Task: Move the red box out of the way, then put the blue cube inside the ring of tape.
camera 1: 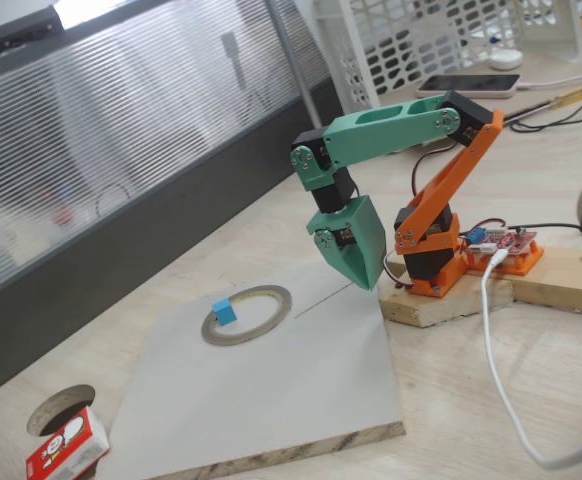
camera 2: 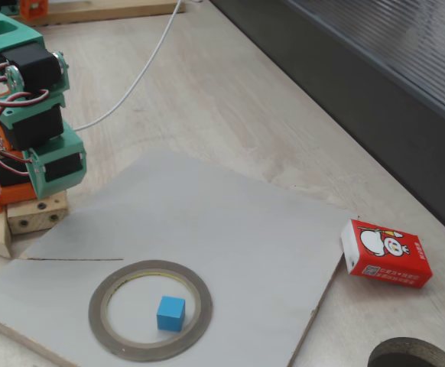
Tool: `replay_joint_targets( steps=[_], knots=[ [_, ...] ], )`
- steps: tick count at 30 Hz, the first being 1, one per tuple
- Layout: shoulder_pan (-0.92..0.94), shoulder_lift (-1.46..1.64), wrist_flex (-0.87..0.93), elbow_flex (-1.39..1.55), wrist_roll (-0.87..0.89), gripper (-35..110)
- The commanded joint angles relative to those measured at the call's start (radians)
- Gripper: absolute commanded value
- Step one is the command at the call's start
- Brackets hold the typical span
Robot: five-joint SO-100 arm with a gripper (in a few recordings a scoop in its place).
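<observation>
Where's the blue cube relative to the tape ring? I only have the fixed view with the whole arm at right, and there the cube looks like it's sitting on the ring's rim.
Observer: In a fixed view the blue cube sits on the board inside the ring of tape, clear of its inner edge all round.
Operator: And the red box? My view crops it at the bottom edge.
Observer: The red box lies flat off the board, beside its corner, with the snowman side up. The round hole is just past it.
</observation>
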Motion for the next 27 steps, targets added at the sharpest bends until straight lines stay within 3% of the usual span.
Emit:
replay_joint_targets(
  steps=[1, 27],
  knots=[
    [0.003, 0.009, 0.003, 0.017, 0.014, 0],
    [0.012, 0.009, 0.003, 0.017, 0.015, 0]
  ],
)
